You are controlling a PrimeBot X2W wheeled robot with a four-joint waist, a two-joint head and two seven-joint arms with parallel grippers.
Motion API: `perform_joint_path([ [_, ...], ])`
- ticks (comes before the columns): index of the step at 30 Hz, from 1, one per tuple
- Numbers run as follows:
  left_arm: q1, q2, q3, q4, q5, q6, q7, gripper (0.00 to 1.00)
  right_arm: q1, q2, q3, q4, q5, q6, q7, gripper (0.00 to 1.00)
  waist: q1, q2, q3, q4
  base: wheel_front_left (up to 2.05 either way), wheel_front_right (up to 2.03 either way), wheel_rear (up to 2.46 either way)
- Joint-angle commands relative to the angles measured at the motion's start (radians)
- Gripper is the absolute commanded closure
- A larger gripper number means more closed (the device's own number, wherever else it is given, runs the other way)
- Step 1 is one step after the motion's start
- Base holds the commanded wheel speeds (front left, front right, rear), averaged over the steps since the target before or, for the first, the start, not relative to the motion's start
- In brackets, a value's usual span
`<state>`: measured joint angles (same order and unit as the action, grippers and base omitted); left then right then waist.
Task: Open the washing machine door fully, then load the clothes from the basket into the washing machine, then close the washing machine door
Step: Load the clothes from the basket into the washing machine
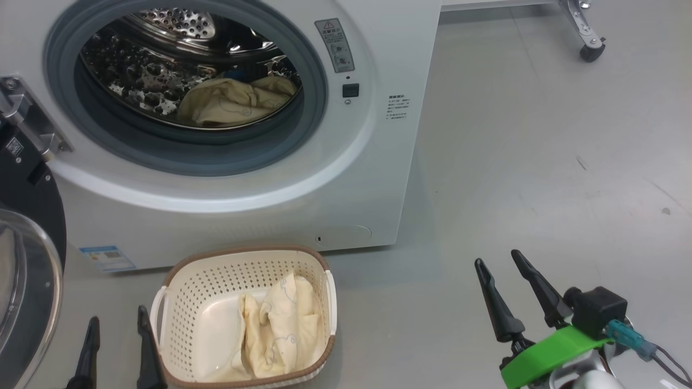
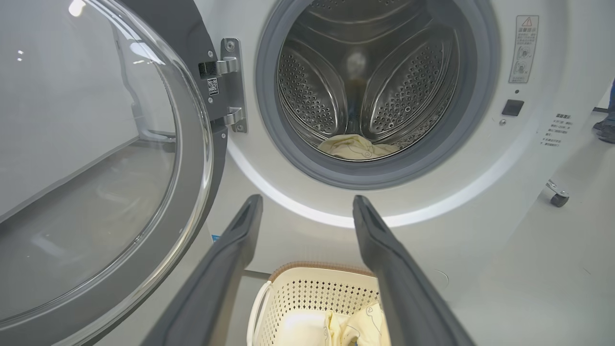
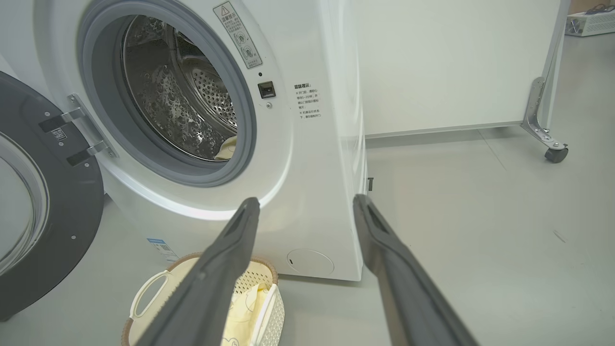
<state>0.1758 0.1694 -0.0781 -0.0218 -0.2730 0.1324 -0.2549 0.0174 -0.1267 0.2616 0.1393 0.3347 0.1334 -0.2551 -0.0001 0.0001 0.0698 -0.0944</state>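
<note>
Both grippers stand spread and empty. The left gripper (image 1: pixel 118 319) hovers just left of the basket (image 1: pixel 216 278), fingers pointing at the washing machine (image 1: pixel 216 216) ahead. The right gripper (image 1: pixel 497 258) is well off to the basket's right. Clothes (image 1: pixel 281 319) lie lengthwise toward the washer; more sit in the drum (image 1: pixel 135 81). Left of the left gripper, the washing machine door (image 1: pixel 32 200) hangs swung open.
</note>
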Motion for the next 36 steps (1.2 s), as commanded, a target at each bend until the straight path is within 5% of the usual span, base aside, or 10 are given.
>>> perform_joint_path([
  [1,-0.010,0.001,0.034,-0.034,0.002,0.003,-0.005,0.00,-0.019,-0.019,0.010,-0.037,-0.007,-0.003,-0.007,0.00,0.0001,-0.0001,0.001,-0.001,0.00,0.00,0.00],
  [36,-0.044,-0.026,0.061,-0.027,0.017,-0.039,-0.007,0.00,-0.036,-0.017,-0.004,-0.050,-0.009,-0.003,-0.007,0.00,0.0001,-0.0001,0.089,0.015,0.00,0.00,0.00],
])
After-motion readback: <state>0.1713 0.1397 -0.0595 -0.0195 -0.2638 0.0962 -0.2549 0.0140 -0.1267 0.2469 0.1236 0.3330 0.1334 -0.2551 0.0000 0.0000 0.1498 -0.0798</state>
